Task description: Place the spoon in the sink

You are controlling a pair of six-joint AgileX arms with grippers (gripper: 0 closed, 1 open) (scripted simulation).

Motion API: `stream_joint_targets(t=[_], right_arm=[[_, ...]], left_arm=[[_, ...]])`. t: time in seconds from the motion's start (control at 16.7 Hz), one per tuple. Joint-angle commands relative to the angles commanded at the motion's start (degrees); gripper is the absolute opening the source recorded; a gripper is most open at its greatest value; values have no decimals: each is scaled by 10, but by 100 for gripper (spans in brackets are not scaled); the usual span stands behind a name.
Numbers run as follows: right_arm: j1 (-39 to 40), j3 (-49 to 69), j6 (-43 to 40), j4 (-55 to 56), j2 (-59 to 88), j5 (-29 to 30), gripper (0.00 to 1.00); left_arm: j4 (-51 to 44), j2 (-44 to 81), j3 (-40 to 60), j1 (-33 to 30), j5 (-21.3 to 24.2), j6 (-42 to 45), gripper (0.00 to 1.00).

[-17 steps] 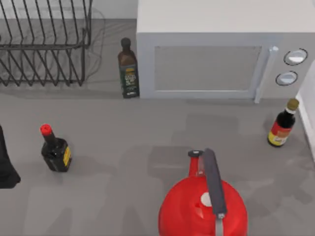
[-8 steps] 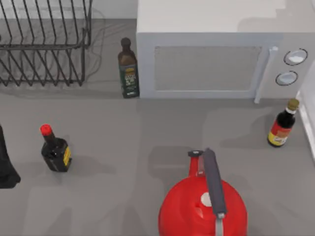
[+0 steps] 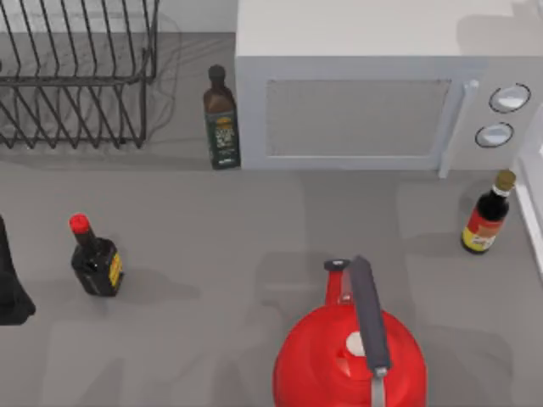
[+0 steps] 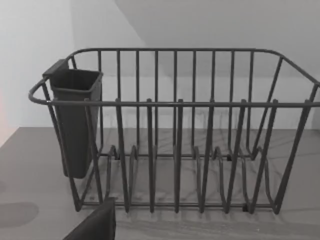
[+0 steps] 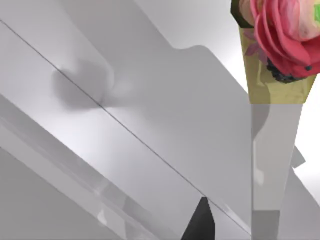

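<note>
Left arm (image 3: 10, 288) parked at nine o'clock, grip impossible to tell; red kettle (image 3: 349, 360) at six; spoon search apparently pending.

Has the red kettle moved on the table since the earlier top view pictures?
No. The red kettle keeps the same place in the top view, at the same gap below the microwave and to the right of the red-capped bottle.

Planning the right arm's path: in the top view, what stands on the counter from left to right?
Dish rack → red-capped dark bottle → green-labelled bottle → red kettle, with the microwave behind it → yellow-capped sauce bottle.
</note>
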Motion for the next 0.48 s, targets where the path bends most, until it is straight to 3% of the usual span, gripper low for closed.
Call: stream_joint_targets(t=[0.48], right_arm=[[4,-24,0,21,-12,0,0]], left_arm=[[0,0,0,0,0,0,100]])
